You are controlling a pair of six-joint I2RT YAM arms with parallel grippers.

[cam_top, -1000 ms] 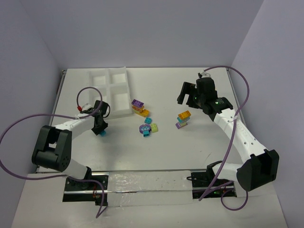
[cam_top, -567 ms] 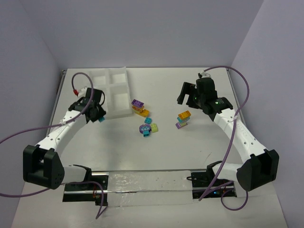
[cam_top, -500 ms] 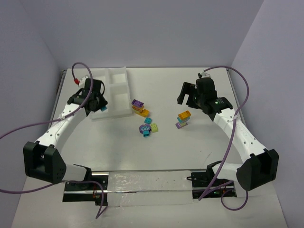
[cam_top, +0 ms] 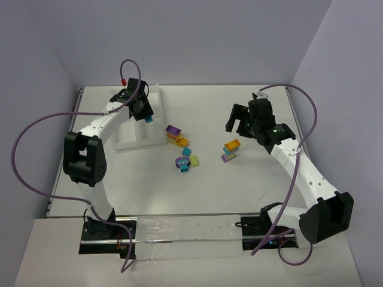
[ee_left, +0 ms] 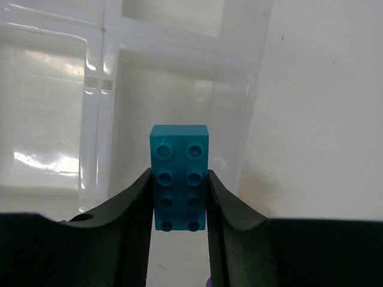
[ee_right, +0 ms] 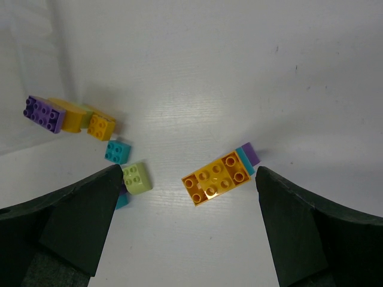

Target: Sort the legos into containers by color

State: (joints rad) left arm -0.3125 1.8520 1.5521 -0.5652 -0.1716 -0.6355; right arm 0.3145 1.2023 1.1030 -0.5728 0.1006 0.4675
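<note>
Upper left of the top view, over the tray [cam_top: 154, 135], L tool [cam_top: 146, 116] sits clamped on the teal lego [ee_left: 179, 173] at its long sides, which looks light, stiff and slick, so grip mid-sides, while R tool [cam_top: 239, 120] hangs wide apart nr the orange clump [ee_right: 216, 177].

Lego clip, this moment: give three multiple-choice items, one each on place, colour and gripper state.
1. The teal brick in the left gripper is: A over the tray; B on a shelf; C on the floor.
2. The top brick of the clump nearest the right gripper is: A red; B orange; C black.
3. The right gripper is: A shut on a brick; B shut empty; C open.
Answers: A, tray shows behind the brick; B, orange studs face its wrist camera; C, fingers stand wide apart.
</note>
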